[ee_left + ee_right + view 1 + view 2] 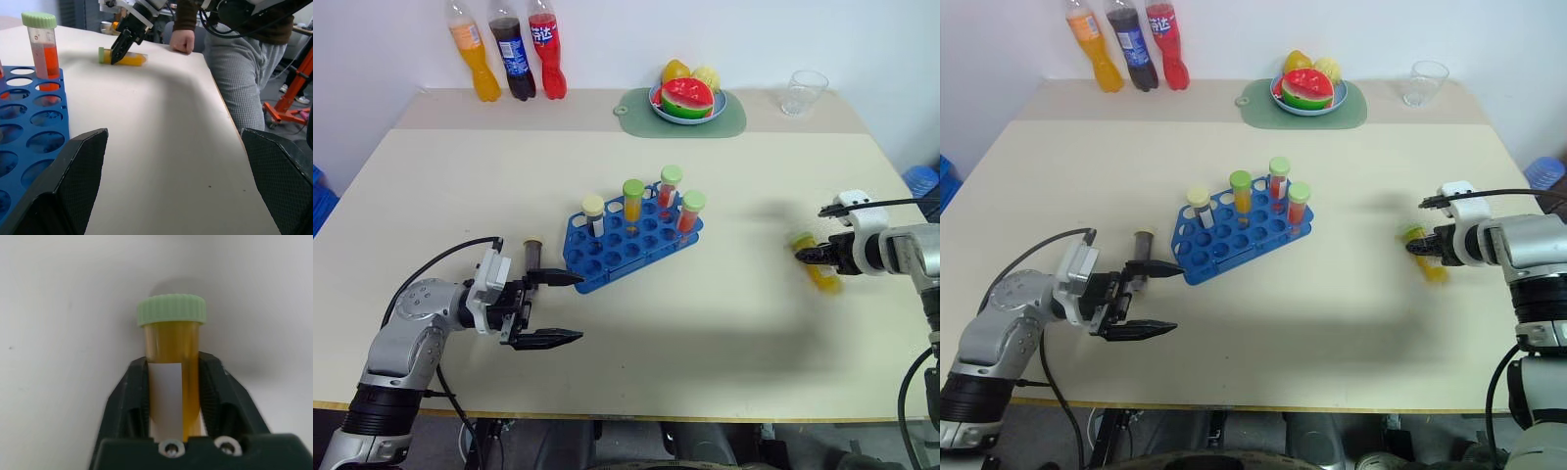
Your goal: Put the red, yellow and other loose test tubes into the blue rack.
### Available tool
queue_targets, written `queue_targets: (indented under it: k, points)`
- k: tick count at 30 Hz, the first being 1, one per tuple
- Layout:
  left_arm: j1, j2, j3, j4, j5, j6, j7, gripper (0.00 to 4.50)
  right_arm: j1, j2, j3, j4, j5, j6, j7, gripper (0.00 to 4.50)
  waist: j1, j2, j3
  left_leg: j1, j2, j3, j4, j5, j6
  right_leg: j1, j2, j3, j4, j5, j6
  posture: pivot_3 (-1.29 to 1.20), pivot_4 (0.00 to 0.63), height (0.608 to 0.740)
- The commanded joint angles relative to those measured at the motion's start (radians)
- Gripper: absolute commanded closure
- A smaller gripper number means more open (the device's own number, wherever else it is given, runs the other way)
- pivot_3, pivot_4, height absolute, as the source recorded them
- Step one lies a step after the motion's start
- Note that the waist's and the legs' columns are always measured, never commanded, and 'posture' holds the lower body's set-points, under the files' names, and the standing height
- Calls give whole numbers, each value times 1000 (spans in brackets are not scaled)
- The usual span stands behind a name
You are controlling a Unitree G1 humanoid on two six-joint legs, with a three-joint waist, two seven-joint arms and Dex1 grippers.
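The blue rack [625, 247] stands mid-table with several capped tubes upright in it: a white-capped one [593, 210], a yellow one [632, 199] and two red ones [670, 186]. A dark loose tube [532, 257] rests on the table just left of the rack. My left gripper [576, 308] is open beside that tube and the rack's near-left corner, with nothing between its fingers [73, 181]. At the right, my right gripper [173, 377] is shut on a yellow tube with a green cap [172, 340], which lies on the table [819, 271].
Three drink bottles [510, 54] stand at the back left. A fruit plate [688, 101] on a green mat and a clear glass [803, 92] sit at the back. A person's hand [183, 41] rests on the table edge beyond the yellow tube.
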Motion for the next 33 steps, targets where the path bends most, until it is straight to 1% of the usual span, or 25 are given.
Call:
queue_targets:
  k: [1, 3, 4, 6, 8, 10, 12, 13, 16, 20, 22, 25, 29, 33]
  points:
    - [3, -2, 8, -31, -13, 3, 9, 0, 21, -5, 14, -53, -7, -37, 32, 3702, 0, 0, 0, 0, 0, 0, 0, 0, 0, 0, 0, 0, 0, 0, 0, 0, 150, 740]
    - [6, -7, 11, -30, -14, 2, 20, 0, 71, -21, -15, -111, 6, -113, 69, 3702, 1, 0, 0, 0, 0, 0, 0, 0, 0, 0, 0, 0, 0, 0, 0, 0, 150, 740]
    - [7, -11, 14, -30, -14, 1, 27, 0, 106, -29, -52, -159, 42, -146, 115, 3702, 2, 0, 0, 0, 0, 0, 0, 0, 0, 0, 0, 0, 0, 0, 0, 0, 150, 740]
    - [15, -20, 27, -30, -21, 0, 48, 0, 232, -23, -175, -309, 134, -296, 234, 3702, 4, 0, 0, 0, 0, -1, 0, 0, 0, 0, 0, 0, 0, 0, 0, 0, 150, 740]
    - [19, -27, 39, -27, -23, -2, 67, 0, 343, -24, -258, -433, 203, -381, 329, 3702, 7, 0, 0, -1, 0, -1, -1, 0, 1, 0, 0, -1, 0, 0, 1, 0, 150, 740]
    - [27, -30, 53, -17, -20, -8, 88, 0, 417, 12, -321, -527, 261, -427, 347, 3702, 5, 0, 0, -1, 1, -1, -1, 0, 1, 0, 0, -1, 0, -1, 1, 0, 150, 740]
    - [44, -28, 83, -5, -24, -14, 107, 0, 469, 95, -377, -637, 358, -447, 335, 3702, 2, 0, 0, 0, 1, -1, 0, 0, 1, 1, 0, 0, 0, 0, 1, 0, 150, 740]
    - [52, -25, 96, -1, -28, -13, 111, 0, 479, 134, -383, -667, 373, -466, 311, 3702, 0, 0, 0, 1, 1, -2, 1, 0, 1, 1, 0, 1, 0, 0, 1, 0, 150, 740]
    - [67, -15, 115, 10, -24, -17, 108, 0, 463, 257, -371, -698, 412, -514, 246, 3702, 3, 0, 0, 2, 1, -2, 2, 0, 1, 2, 0, 1, 1, 0, 1, 0, 150, 740]
    - [52, -14, 121, 46, 16, -36, 142, 0, 450, 451, -249, -733, 263, -750, 118, 3702, 4, 0, 0, 2, 1, -2, 2, 0, 0, 2, 0, 1, 1, -1, 1, 0, 150, 740]
    - [45, -18, 126, 49, 5, -30, 146, 0, 425, 547, -203, -719, 237, -801, 47, 3702, 4, 0, 0, 1, 1, -2, 1, 0, 0, 0, -1, 1, 1, 0, 1, 0, 150, 740]
    - [39, -23, 130, 54, 0, -30, 153, 0, 377, 656, -151, -647, 182, -893, -27, 3702, 3, 0, 0, 0, 1, -3, 0, 0, 0, -1, -2, 1, 2, 0, 1, 0, 150, 740]
    - [39, -38, 133, 52, -3, -34, 175, 0, 324, 766, -109, -569, 152, -992, -84, 3702, 3, 0, 0, 1, 1, -3, 0, 0, 0, -1, -2, 1, 2, 0, 1, 0, 150, 740]
    - [47, -48, 142, 45, -8, -31, 193, 0, 311, 799, -56, -507, 121, -1077, -62, 3702, 3, 0, 0, 1, 1, -3, -1, 0, 0, -1, -2, 1, 2, 0, 1, 0, 150, 740]
